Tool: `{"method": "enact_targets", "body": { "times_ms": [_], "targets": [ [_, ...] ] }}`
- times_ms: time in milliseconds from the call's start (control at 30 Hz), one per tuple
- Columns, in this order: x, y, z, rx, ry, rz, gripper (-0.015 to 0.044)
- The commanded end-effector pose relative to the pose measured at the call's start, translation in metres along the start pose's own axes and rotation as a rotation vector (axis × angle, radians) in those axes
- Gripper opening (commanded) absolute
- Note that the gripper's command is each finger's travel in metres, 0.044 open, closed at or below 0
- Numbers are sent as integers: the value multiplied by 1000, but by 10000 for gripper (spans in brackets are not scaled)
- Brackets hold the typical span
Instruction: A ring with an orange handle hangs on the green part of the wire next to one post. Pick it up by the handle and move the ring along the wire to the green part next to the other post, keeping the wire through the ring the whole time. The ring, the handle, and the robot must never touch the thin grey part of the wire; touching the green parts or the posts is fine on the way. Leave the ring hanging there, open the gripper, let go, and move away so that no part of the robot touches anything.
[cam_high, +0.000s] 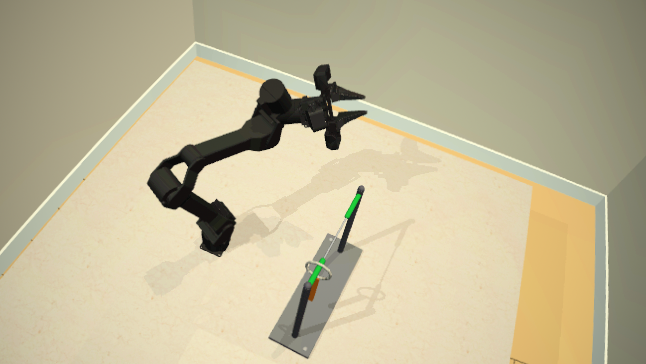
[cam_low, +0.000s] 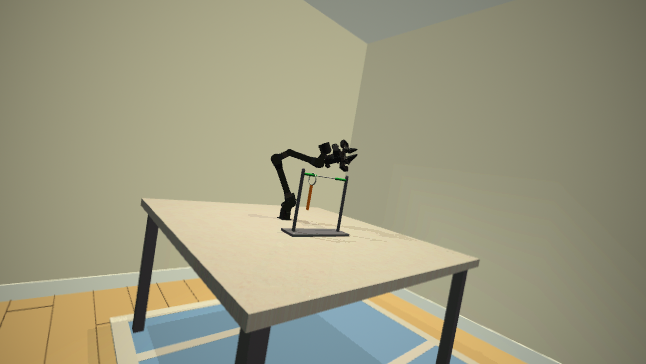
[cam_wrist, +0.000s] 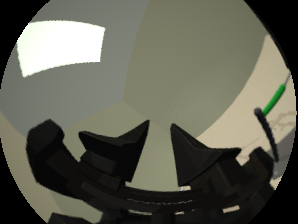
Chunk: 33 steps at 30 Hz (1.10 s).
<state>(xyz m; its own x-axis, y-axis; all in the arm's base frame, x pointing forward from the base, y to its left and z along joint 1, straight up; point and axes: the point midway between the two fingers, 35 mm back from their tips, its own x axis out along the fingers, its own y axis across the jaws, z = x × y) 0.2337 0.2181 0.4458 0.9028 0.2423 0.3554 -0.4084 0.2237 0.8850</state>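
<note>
Exterior view: thin ring (cam_low: 311, 180) with long orange handle (cam_low: 309, 197); gripper (cam_low: 353, 154) half-parted, empty.

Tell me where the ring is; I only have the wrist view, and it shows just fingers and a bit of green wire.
Observer: The ring hangs on the green wire section beside the near post, in the top view.
Operator: Say whether the gripper has hold of anything.
Observer: No. The gripper holds nothing; its fingers are partly apart, high above the table and well away from the wire stand.
Operator: Report how the handle sits.
Observer: The orange handle hangs straight down below the ring, in the exterior view, between the two posts and clear of the base plate.
</note>
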Motion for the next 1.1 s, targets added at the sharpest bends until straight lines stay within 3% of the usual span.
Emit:
{"method": "enact_targets", "body": {
  "times_ms": [0, 267, 667, 1067],
  "targets": [
    [4, -12, 11, -110, 4, 2, 160],
    [10, -39, 39, -359, 11, -3, 160],
    [27, -88, 118, -606, -112, -158, 160],
    [18, -133, 200, -839, -197, -345, 160]
  ]
}}
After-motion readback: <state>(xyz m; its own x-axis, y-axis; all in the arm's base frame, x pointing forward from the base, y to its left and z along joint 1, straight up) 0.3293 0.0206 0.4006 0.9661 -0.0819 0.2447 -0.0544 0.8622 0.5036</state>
